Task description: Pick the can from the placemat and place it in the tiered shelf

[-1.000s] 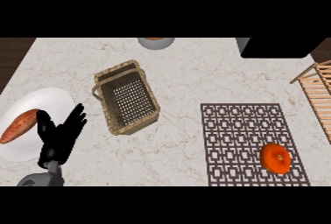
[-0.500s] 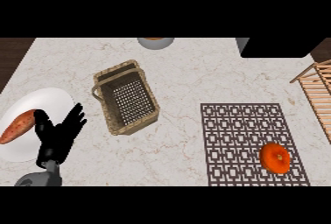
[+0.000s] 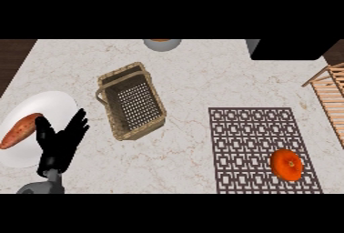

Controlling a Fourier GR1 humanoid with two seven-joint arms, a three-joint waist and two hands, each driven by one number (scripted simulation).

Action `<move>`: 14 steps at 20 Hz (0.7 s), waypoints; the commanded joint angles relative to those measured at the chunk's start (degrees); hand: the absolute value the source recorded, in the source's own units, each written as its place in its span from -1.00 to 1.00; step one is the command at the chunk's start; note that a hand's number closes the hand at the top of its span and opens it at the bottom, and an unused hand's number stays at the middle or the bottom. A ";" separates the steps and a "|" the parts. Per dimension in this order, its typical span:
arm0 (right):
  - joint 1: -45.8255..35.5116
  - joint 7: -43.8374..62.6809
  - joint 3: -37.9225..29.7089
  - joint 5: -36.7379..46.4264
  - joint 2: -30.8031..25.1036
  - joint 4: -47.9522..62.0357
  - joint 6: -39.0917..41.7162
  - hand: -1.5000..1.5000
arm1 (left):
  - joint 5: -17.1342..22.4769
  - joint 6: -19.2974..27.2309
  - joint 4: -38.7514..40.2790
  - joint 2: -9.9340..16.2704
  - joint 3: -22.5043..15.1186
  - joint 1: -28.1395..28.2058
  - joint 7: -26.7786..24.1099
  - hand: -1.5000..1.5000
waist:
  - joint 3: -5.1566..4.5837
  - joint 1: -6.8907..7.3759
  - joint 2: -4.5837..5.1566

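Nothing on the table is seen to have shifted since 1 second ago; only the left hand (image 3: 59, 141) is found very slightly lower and nearer the view's left edge. An orange, round can (image 3: 290, 164) is seen from above, lying on the placemat (image 3: 250, 136), near its lower right corner, untouched by any hand. The placemat, dark with a pale lattice pattern, is laid on the right half of the marble table (image 3: 201, 77). Just beyond the placemat's right side, the slatted wooden tiered shelf (image 3: 329, 98) is cut off by the view's right edge, well apart from the can. A woven basket (image 3: 131, 107) is set left of the placemat, tilted. Further left, a white plate (image 3: 30, 116) carries 1 sweet potato (image 3: 20, 131). The left hand is raised at the plate's lower right edge, its fingers spread and straight, nothing held. A grey bowl (image 3: 162, 44) is partly visible at the table's far edge. The right hand is not shown.
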 commanded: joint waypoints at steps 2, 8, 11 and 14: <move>4.76 -0.47 -0.47 -3.39 -2.74 1.46 -3.63 1.00 | -0.20 -1.09 4.37 -1.32 -0.20 -0.89 -2.31 0.00 | -0.06 -0.15 0.14; 8.13 -0.84 1.39 -8.92 -3.01 -4.64 0.22 1.00 | -1.64 2.36 0.02 -2.52 -0.47 0.01 0.96 0.00 | -0.06 -0.28 -0.08; 8.93 -0.08 2.12 -10.34 -2.88 -2.45 -2.73 1.00 | -2.69 1.51 -1.82 -2.93 -2.16 2.38 0.68 0.00 | -0.05 0.04 -0.02; 6.37 2.45 4.90 -8.84 -5.21 1.02 1.16 1.00 | -0.22 -0.76 1.95 -0.45 1.65 -0.28 -0.78 0.00 | -0.08 0.12 0.09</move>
